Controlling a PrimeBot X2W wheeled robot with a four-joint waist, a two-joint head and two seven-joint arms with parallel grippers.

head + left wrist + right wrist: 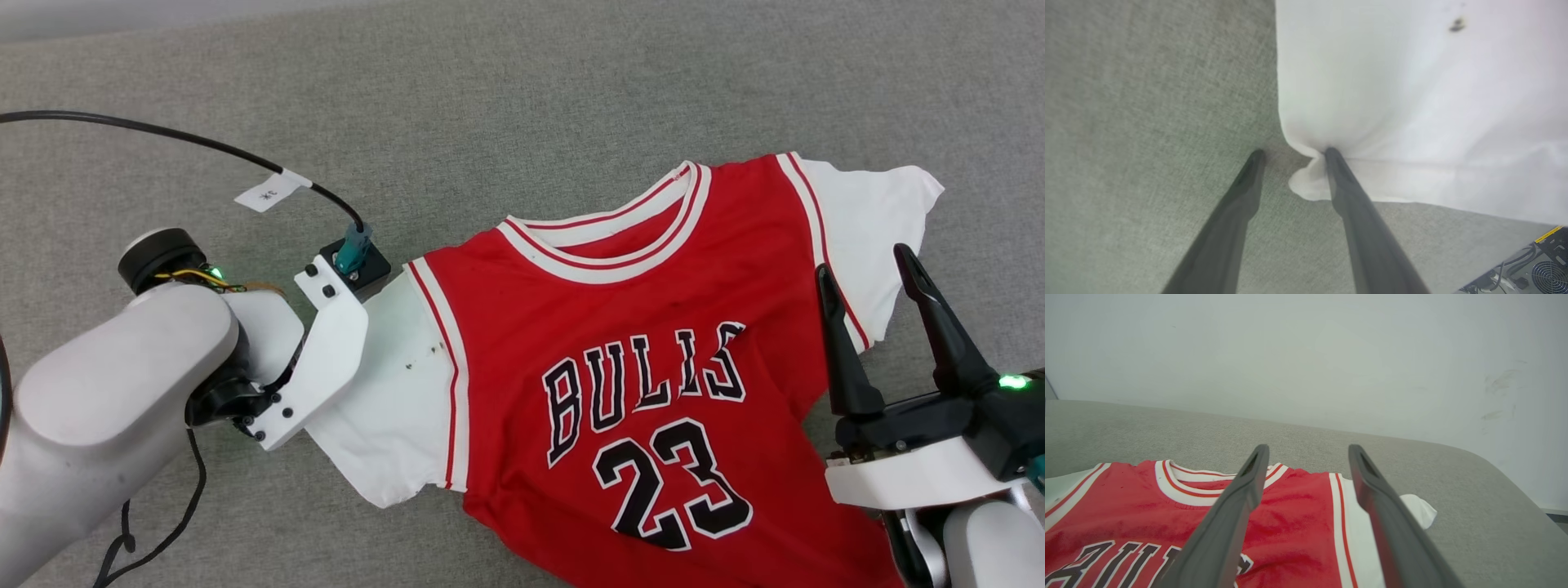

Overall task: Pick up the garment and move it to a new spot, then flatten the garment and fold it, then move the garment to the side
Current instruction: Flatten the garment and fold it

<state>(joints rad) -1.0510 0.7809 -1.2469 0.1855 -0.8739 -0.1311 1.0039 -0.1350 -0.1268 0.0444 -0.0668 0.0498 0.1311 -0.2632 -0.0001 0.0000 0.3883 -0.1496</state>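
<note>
Big grey fabric surface (522, 98) with a plain pale wall (1306, 355) behind it. The garment (653, 327) lies front-up on it, pretty flat, lettering and number showing. A black cable (163, 135) with a white tag (269, 192) loops over to the left wrist. The left gripper (1294, 152) points down at the corner of one white sleeve, fingers spread, one tip touching the bunched edge, nothing pinched. The right gripper (864, 263) hovers by the other sleeve, fingers wide apart and empty.
</note>
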